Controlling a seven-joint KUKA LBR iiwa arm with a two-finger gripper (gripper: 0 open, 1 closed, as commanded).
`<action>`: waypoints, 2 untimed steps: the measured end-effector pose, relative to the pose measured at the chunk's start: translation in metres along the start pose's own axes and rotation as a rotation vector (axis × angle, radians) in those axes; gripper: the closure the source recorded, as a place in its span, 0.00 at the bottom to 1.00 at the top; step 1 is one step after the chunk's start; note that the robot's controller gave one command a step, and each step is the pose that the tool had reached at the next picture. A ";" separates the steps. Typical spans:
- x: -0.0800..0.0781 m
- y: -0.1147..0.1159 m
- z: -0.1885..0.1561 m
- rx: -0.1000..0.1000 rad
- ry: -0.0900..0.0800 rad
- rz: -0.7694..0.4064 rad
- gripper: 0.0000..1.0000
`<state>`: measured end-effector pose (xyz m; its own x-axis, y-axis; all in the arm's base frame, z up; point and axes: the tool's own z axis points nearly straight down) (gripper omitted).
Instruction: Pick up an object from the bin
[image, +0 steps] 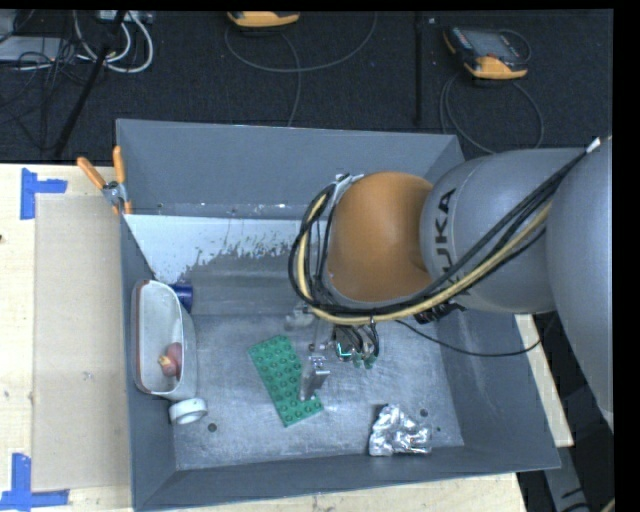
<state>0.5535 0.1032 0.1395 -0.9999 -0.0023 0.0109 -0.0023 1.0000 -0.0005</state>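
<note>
My gripper (318, 376) hangs low in the middle of the bin, below the orange cover, with its fingers at the right edge of a green studded building plate (281, 376) that lies flat on the bin floor. Whether the fingers touch the plate I cannot tell. A crumpled ball of silver foil (399, 431) lies to the lower right of the gripper, apart from it.
Along the left wall lies a white oval dish (160, 335) with a small reddish thing (171, 358) in it and a blue thing (183, 294) at its top end. A small white cap (187, 409) sits just below the dish.
</note>
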 end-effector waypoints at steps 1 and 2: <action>-0.008 -0.009 0.049 -0.004 -0.023 0.030 0.00; -0.008 -0.009 0.051 -0.005 -0.025 0.036 1.00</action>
<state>0.5612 0.0937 0.0889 -0.9993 0.0336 -0.0139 0.0335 0.9994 0.0046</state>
